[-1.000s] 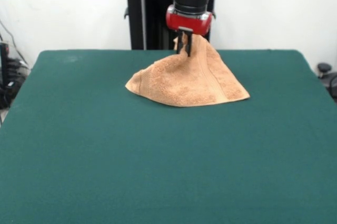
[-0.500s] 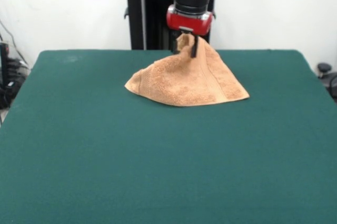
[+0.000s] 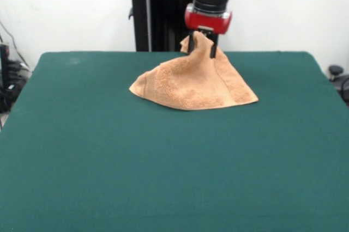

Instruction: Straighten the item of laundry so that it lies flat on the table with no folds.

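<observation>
The orange-tan towel (image 3: 193,82) lies at the far middle of the dark green table (image 3: 163,166). It is drawn up into a tent, with its peak at the back and its lower edge spread on the felt. A woven band runs down its right side. My gripper (image 3: 202,48) hangs from the red and black arm right over the peak. Its two dark fingers (image 3: 213,52) stand apart, with the towel's raised tip between them. The towel's far side is hidden behind the peak.
The black robot pedestal (image 3: 155,19) stands just behind the table's far edge. Cables and gear sit off the table at the left (image 3: 8,79), and a dark object sits off it at the right (image 3: 337,74).
The fingers have spread from pinched together to apart. The gripper has shifted to the right. The towel's peak leans slightly right; its base has not moved.
</observation>
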